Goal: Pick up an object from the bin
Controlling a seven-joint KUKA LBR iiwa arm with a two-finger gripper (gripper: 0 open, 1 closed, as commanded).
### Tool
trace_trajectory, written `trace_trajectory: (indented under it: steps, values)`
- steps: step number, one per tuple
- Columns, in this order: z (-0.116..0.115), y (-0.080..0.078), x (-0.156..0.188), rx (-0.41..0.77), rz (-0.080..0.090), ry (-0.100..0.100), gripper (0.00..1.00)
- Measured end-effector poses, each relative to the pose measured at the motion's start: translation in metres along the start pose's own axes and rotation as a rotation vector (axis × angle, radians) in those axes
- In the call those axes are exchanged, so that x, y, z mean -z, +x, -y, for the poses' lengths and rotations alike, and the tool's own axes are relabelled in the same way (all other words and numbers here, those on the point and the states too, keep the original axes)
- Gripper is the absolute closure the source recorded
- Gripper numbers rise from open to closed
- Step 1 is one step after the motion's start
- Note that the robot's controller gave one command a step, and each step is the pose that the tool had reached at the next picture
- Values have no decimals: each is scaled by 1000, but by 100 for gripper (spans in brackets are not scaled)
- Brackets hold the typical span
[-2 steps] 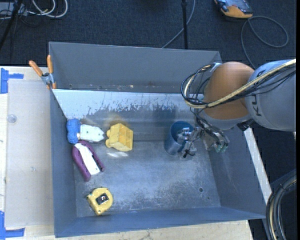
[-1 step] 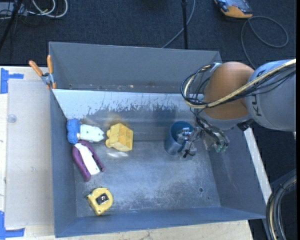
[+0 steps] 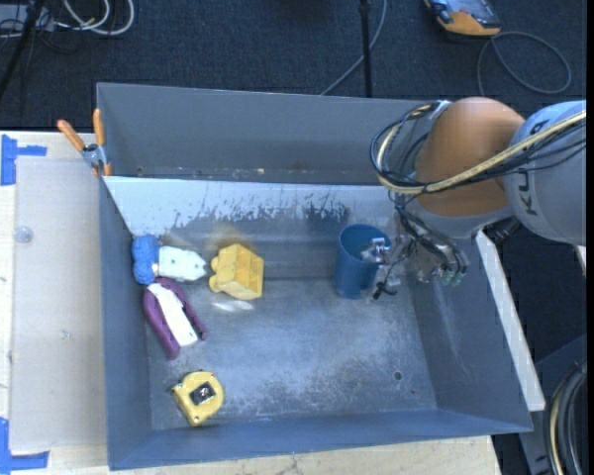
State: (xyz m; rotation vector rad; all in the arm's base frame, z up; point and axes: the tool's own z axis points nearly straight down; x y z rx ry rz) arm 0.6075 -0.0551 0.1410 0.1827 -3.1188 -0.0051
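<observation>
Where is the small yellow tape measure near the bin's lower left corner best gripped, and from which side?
Probably from straight above, closing across two opposite side edges of the yellow tape measure: it lies flat and alone, with bare bin floor around it.

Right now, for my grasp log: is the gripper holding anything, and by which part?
It cannot be told. The gripper is at the right side of the blue cup, near its rim, but no hold is visible.
</observation>
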Motion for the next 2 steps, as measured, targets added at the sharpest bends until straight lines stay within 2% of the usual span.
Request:
trace_trajectory:
  steps: [1, 2]
  values:
    - [9, 7, 58, 20, 8, 2, 100]
    - [13, -4, 86, 19, 2, 1, 100]
